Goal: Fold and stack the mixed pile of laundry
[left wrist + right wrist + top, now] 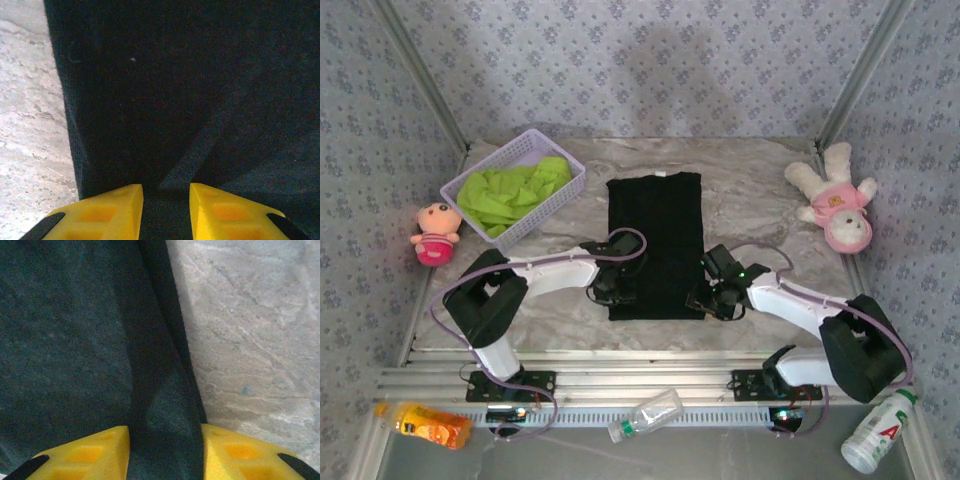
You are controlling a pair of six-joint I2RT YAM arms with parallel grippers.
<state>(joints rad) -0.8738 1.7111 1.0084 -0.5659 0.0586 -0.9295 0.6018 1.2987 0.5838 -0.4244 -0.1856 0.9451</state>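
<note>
The black T-shirt [655,243] lies folded narrow at the desk [750,190] centre; left gripper [166,210] and right gripper [165,452] jaws are each part open at its near edge. Green T-shirt [510,195] fills the upper-left basket [552,207]. Lower-right bottle [876,432] shows a red "A"

1. 2 T-shirts — 1 black T-shirt [656,245], 1 lime-green T-shirt [512,193].
2. 1 lavender basket [563,199].
3. 2 plush toys — 1 doll [435,233], 1 bear [837,203].
4. 3 bottles: orange bottle [425,424], clear bottle [647,414], white bottle [877,430].
5. 2 arms with 1 tool each: left tool [611,287], right tool [708,297].
</note>
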